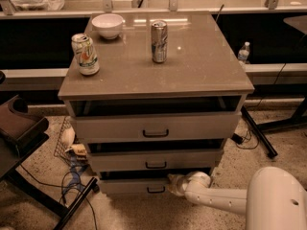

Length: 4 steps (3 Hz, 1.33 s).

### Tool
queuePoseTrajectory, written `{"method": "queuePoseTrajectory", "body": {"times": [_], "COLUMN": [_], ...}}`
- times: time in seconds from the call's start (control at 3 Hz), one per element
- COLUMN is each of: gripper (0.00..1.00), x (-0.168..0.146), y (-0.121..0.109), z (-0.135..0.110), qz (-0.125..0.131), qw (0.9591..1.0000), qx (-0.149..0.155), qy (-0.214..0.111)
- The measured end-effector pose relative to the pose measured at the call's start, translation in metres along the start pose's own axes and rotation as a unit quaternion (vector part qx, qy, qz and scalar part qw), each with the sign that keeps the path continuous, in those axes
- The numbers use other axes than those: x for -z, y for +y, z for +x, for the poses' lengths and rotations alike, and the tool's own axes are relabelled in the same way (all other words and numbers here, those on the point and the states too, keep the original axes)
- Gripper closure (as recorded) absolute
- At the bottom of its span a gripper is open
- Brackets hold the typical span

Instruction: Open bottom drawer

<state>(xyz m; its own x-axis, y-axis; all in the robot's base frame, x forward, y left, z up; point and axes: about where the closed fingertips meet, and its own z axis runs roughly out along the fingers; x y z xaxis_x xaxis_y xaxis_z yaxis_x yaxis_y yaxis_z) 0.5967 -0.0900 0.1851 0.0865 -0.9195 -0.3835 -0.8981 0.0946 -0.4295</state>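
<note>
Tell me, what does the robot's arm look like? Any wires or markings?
Smooth, glossy white arm: a fat rounded shell narrowing to a slim tube and a ball-like wrist. No cables or markings show. Its pincer, by the bottom drawer, looks beige.

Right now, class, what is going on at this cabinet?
A robot arm is stretched in low from the right, with its gripper at the bottom drawer, just right of its small black handle. The drawer does not look pulled out yet. A green can, a silver can and a white bowl stand on top.
</note>
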Motion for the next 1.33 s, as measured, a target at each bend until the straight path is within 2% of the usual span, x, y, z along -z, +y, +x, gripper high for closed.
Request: {"method": "queuePoseTrajectory", "body": {"times": [0.33, 0.67, 1.33], "gripper": [0.92, 1.00, 1.00], "x": [-0.001, 0.010, 0.022], "y": [0.001, 0.007, 0.016], "z": [-0.001, 0.008, 0.016], "qz": [-0.001, 0.002, 0.009], "qw": [1.0000, 0.9999, 0.9996], "qx": [0.000, -0.006, -0.018], "qy": [-0.001, 0.011, 0.020]}}
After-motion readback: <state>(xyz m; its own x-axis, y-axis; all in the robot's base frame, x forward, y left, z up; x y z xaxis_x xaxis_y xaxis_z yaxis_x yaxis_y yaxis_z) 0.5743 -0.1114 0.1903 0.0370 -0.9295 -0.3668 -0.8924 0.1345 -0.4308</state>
